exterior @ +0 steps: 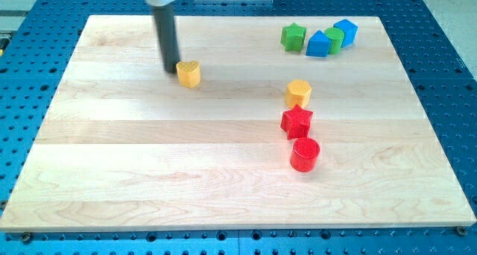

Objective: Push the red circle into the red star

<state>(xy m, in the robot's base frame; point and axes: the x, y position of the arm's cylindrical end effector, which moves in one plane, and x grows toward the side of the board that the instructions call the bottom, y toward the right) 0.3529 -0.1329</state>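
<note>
Board (112, 180): pale wood on a blue perforated bench (447, 76); blocks sit in the upper and right parts.

Rod (165, 35): dark, upright, at the view's upper left; no fingers or jaws on this rig, so nothing opens, closes or grips; my tip (172, 71) is moving just left of the yellow heart (189, 73), touching it or nearly so; cannot tell which.

Cluster at the view's top right: green star (293, 37), blue block (318, 44), green block (334, 39), second blue block (346, 30); the last three packed together, shapes unclear.

Right of centre, a near-vertical column: yellow hexagon (298, 92) on top; red star (297, 122) directly under it, edges touching or nearly; red circle (305, 153) below the star, slightly to the right, a narrow gap between them.

Step in hand, as judged: approach not begun; tip is well apart from the circle; push not yet made.

Next move calls for: carry the tip away from the heart, across the middle of the board, round to the circle's bottom side; keep clear of star and hexagon; then a short push toward the view's top, angled slightly left, so the circle meets the star squarely; an off-centre contact would likely roll it past on the right.
</note>
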